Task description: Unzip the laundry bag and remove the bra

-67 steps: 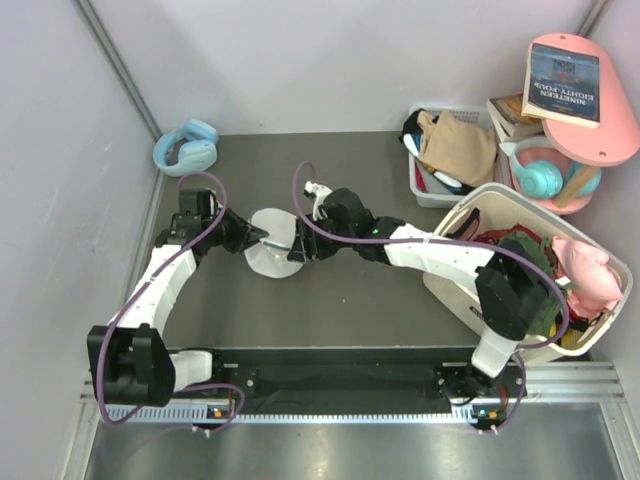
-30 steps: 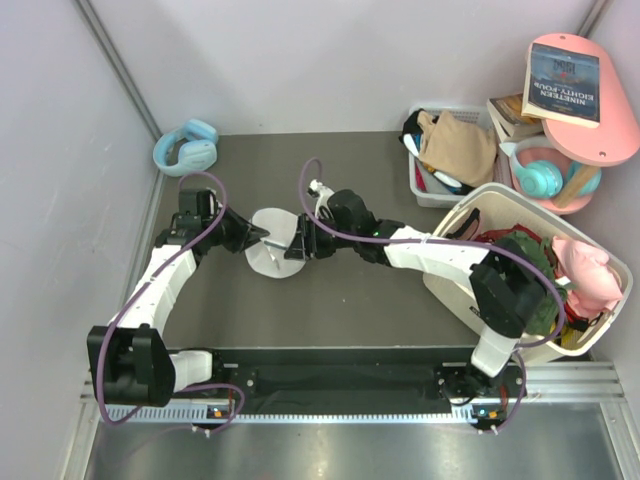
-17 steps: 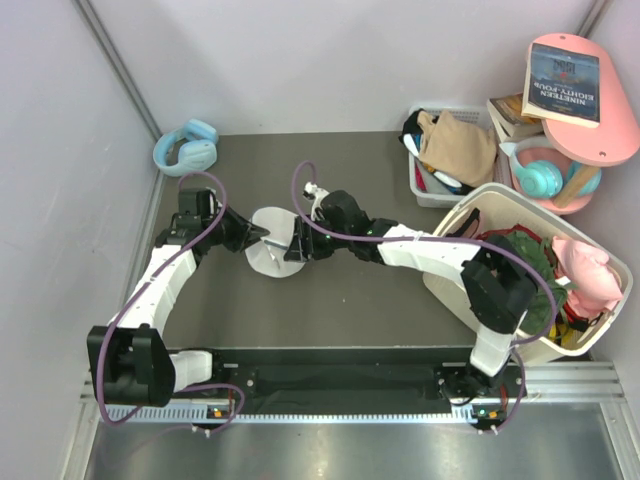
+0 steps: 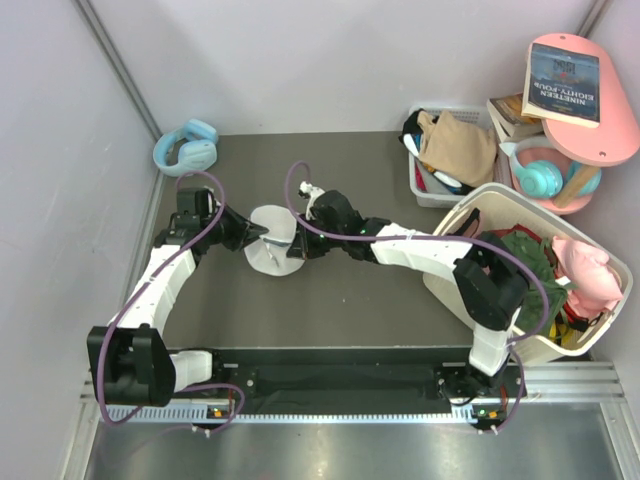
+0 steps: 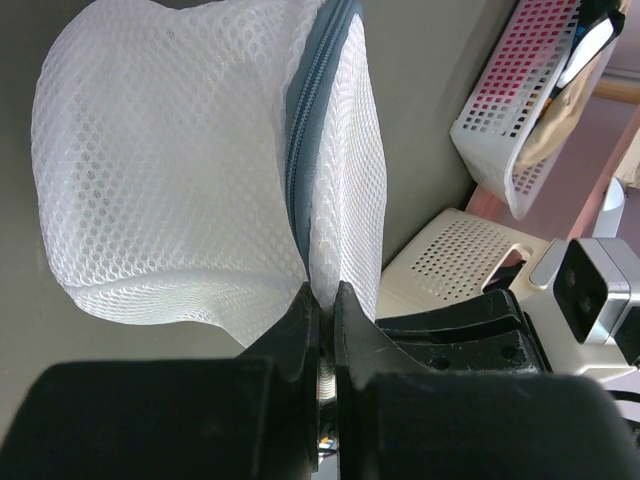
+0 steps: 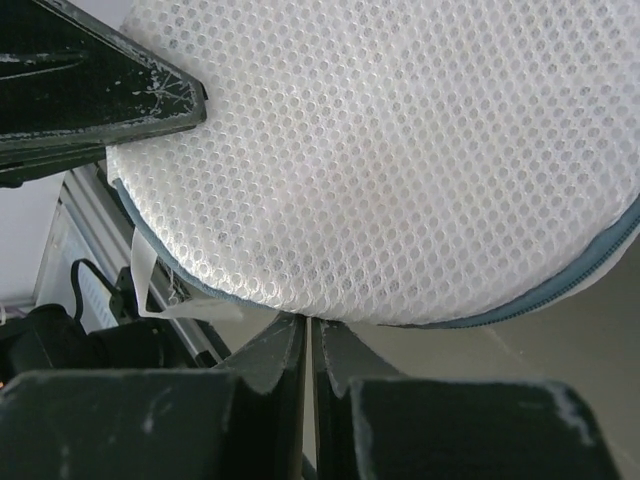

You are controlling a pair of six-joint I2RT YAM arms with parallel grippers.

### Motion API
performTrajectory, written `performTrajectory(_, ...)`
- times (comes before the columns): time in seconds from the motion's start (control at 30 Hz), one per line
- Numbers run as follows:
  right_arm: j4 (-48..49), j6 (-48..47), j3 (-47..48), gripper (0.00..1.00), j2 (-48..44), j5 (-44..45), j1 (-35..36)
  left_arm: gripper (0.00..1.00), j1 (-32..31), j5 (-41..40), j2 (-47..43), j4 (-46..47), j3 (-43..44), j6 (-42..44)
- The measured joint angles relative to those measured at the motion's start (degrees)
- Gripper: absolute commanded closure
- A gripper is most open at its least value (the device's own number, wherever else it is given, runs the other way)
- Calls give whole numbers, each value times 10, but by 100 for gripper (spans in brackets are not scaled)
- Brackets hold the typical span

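Observation:
The laundry bag (image 4: 270,245), a round white mesh pouch with a grey-blue zip (image 5: 300,150), stands on edge on the dark table between my two grippers. At the bag's left side, my left gripper (image 4: 256,238) is shut, with a fold of mesh pinched between its jaws (image 5: 321,300). My right gripper (image 4: 296,250) is shut at the bag's right side. Its tips (image 6: 312,328) touch the zipped rim of the bag (image 6: 400,150), and I cannot make out anything between them. A white label (image 6: 190,310) hangs by the rim. The bra is hidden.
Blue headphones (image 4: 187,147) lie at the back left. A grey crate (image 4: 420,185) of clothes stands at the back right. The big white basket (image 4: 447,285) with a pink plush toy (image 4: 585,270) sits at the right, under a pink shelf (image 4: 600,140) with books.
My right gripper has slid a little left along the bag and its jaws have closed at the rim. The left gripper keeps its hold and has not moved.

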Motion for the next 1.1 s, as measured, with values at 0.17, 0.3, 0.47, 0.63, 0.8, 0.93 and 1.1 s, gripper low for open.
performTrajectory(0.17, -14, -4, 3, 100, 0, 10, 0, 100, 0, 0, 0, 1, 0, 1)
performTrajectory(0.3, -18, -4, 1, 100, -2, 15, -5, 100, 0, 0, 0, 0, 1, 12)
performTrajectory(0.47, -13, 0, -45, 100, -35, 21, -26, 100, 0, 1, 1, -2, 2, 22)
performTrajectory(0.63, -14, 1, -70, 100, -52, 31, -54, 100, 0, 15, 13, -2, 8, 36)
performTrajectory(0.8, -27, -16, -69, 100, -60, 46, -54, 100, 0, 41, 51, 2, 43, 73)
performTrajectory(0.93, -50, -40, -69, 100, -82, 74, -53, 100, -3, 76, 94, 31, 70, 99)
performTrajectory(1.1, -77, -70, -69, 100, -130, 123, -49, 73, -16, 120, 163, 72, 121, 137)
